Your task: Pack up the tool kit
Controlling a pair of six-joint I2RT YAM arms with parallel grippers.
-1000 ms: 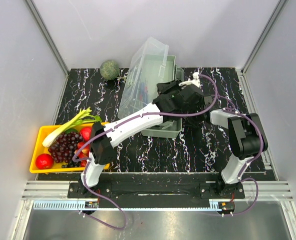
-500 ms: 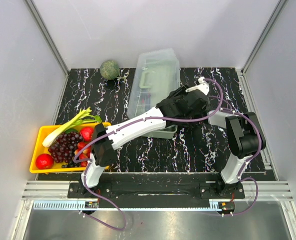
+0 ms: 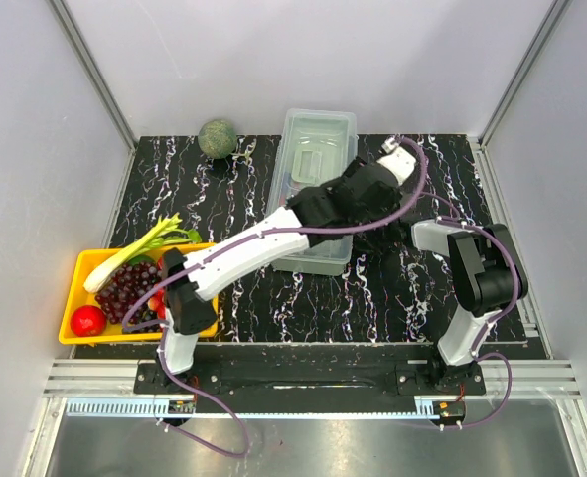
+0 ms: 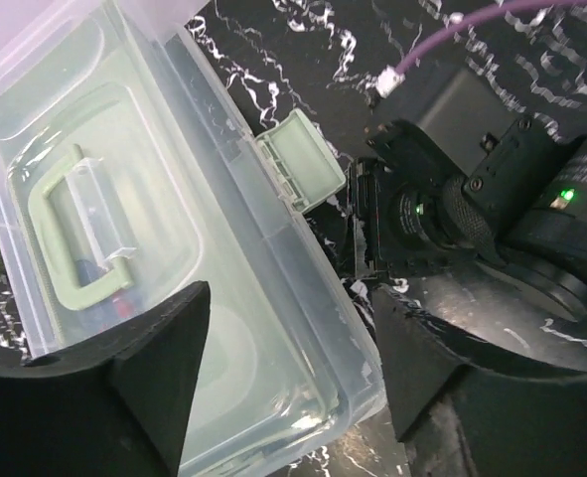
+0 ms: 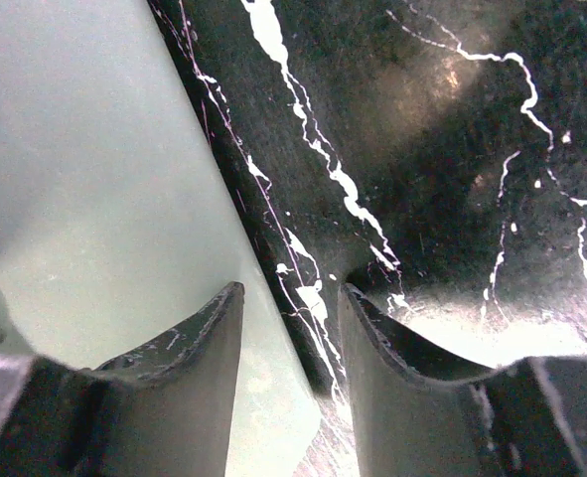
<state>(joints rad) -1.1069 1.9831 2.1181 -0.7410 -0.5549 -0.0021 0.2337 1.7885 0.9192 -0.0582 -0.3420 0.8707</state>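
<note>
We see a robot lab cell: plain grey panels (image 3: 194, 60) in aluminium framing (image 3: 92, 75) wall off a black marbled tabletop (image 3: 392, 298).

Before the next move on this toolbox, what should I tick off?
1. Toolbox lid down flat: ok.
2. Latch fastened: not ok, it sticks out unclipped.
3. Tools inside: ok, coloured handles show through the lid under the carry handle.
4. Left claw free: ok, open above the lid, holding nothing.
5. Right claw free: ok, open low beside the box wall.
6. Every tool packed: cannot tell, the arms hide part of the table.
</note>
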